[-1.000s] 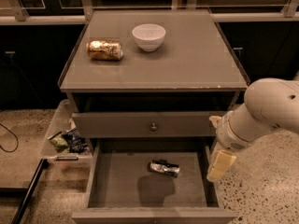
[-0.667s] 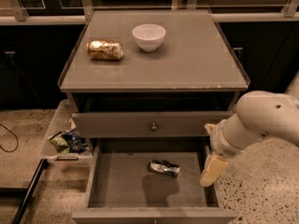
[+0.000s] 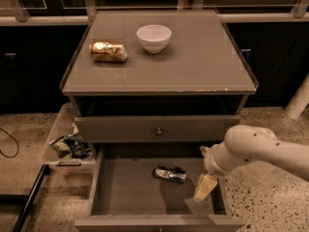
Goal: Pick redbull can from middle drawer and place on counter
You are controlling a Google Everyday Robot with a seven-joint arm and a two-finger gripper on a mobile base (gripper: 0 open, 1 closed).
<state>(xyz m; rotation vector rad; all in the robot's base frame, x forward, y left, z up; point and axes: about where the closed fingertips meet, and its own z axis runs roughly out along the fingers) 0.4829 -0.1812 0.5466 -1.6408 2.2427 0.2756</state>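
**A can on its side, a tight drawer, a low front overhead**

In the one camera view we find the redbull can (image 3: 170, 174) lying on its side on the flat grey bottom of the open middle drawer (image 3: 130, 190), toward the back and a little right of centre. The gripper (image 3: 204, 187) hangs inside the drawer near its right wall. It is just beside the can and apart from it. It is set wide, and we see nothing held in it.

We judge the main risk to be a nudge. A slim can on its side rolls easily, and a glancing touch could send it back under the upper drawer front (image 3: 158, 128), where reaching is harder. A grasp along its length rather than across it would probably slip. The arm (image 3: 260, 146) comes in over the drawer's right wall, so a hasty lift could knock that wall or the front above.

On the table (image 3: 203, 71), which is the counter of the task, a gold can (image 3: 108, 51) lies at rear left beside a white bowl (image 3: 153, 37). We would set the can down away from both. Laid on its side there, it could roll toward the edge.

The table is flat and grey with a chipped front edge. The floor (image 3: 270, 202) is speckled stone. A bin of snack packets (image 3: 67, 144) sits left of the cabinet, and the room behind is dark.
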